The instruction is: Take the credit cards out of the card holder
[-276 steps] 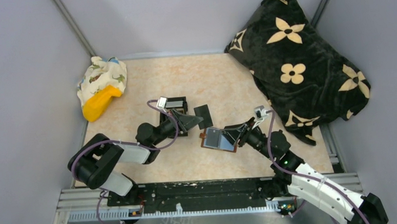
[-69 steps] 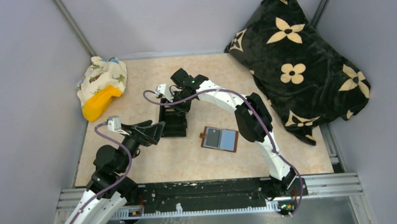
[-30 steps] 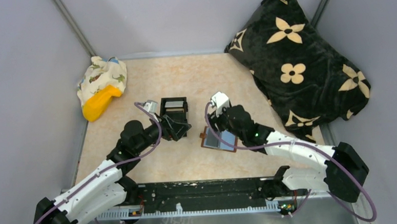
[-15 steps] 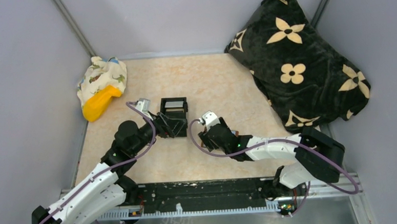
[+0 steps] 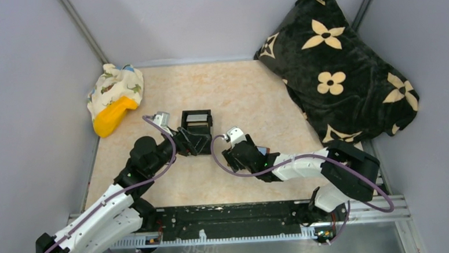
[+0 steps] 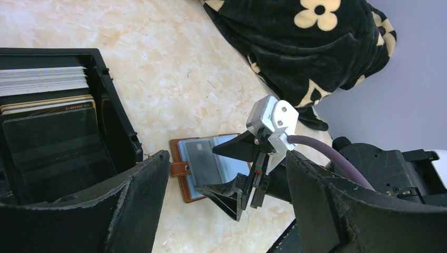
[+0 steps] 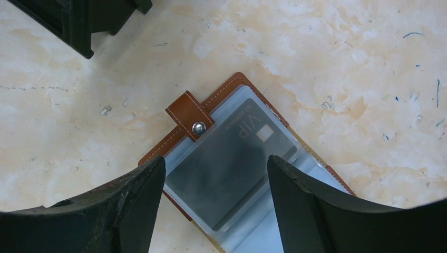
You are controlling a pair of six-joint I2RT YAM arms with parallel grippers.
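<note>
The card holder [image 7: 230, 98] lies open on the table, brown leather with clear sleeves and a snap tab [image 7: 188, 120]. A dark grey credit card [image 7: 224, 161] marked VIP sits inside its left sleeve. My right gripper [image 7: 215, 174] hovers open just above that card, one finger on each side and not touching it. In the top view the right gripper [image 5: 236, 153] covers most of the holder. My left gripper [image 5: 190, 141] is open and empty by the near end of a black box [image 5: 197, 124]. The left wrist view shows the holder [image 6: 182, 153] and the right gripper [image 6: 206, 169] over it.
The black box [image 6: 52, 132] holds stacked cards, white ones behind dark ones. A black blanket with cream flowers [image 5: 347, 68] fills the back right. A dinosaur-print cloth with a yellow object [image 5: 113, 103] lies at the back left.
Over the last second my right arm has folded lower and its gripper has slid slightly left, settling over the holder. The left gripper has shifted slightly left and stays by the box.
</note>
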